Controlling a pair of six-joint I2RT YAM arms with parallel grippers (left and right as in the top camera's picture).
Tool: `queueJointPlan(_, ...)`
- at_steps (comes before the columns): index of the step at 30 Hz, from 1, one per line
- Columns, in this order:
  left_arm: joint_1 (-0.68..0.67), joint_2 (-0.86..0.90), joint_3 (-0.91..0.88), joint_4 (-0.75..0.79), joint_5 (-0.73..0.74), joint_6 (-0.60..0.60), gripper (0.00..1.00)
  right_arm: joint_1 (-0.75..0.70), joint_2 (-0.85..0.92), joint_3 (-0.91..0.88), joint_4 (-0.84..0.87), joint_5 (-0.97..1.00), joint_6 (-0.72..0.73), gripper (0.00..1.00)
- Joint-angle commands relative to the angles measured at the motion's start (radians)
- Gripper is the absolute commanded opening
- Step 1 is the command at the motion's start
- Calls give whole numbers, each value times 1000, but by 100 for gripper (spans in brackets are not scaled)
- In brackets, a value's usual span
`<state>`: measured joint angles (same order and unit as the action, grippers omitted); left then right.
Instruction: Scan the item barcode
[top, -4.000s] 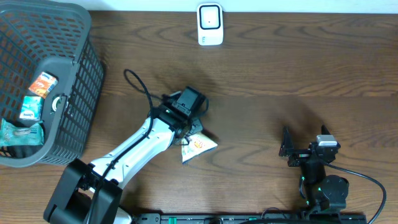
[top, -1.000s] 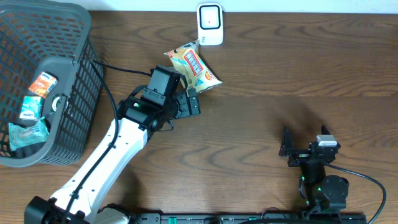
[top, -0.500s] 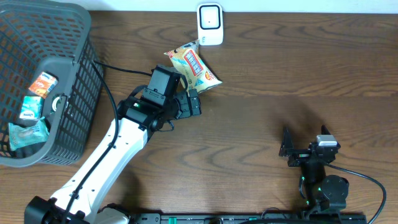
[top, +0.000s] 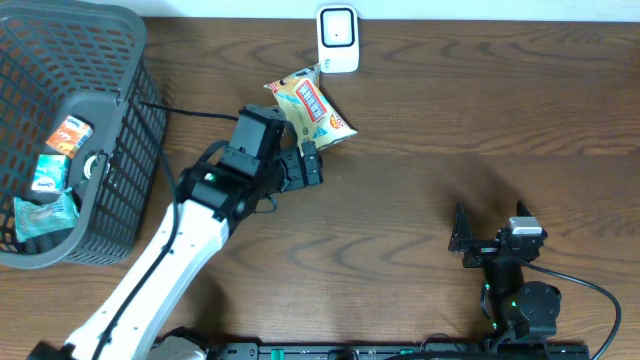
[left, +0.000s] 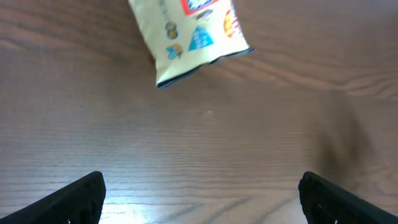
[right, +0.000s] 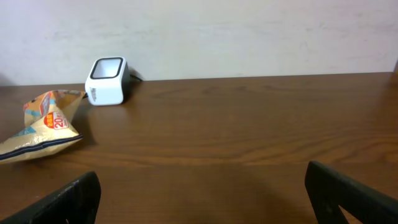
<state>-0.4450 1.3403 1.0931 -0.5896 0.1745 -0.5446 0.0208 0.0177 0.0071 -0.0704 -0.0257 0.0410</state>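
Observation:
A yellow snack bag (top: 308, 108) lies flat on the wooden table, just in front of the white barcode scanner (top: 338, 38). My left gripper (top: 305, 152) hovers just in front of the bag's near edge, open, with nothing between its fingers. In the left wrist view the bag (left: 193, 37) lies ahead of the open left gripper (left: 211, 202), with bare wood between them. My right gripper (top: 487, 232) rests open near the front right. From the right wrist view, the right gripper (right: 205, 199) faces the scanner (right: 107, 81) and the bag (right: 40, 124) far off to the left.
A dark mesh basket (top: 100, 100) stands at the far left and holds several small packets. A black cable runs from the basket side to the left arm. The table meets a white wall behind the scanner.
Four seconds ago my left gripper was over the bag at mid-table; the bag now lies free in front of the scanner. Over the last second only the left arm shifted slightly.

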Motion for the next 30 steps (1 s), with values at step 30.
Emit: queueJointPlan(30, 3, -166, 17, 6, -2, 55, 98, -8, 0, -1, -5, 8, 10, 99)
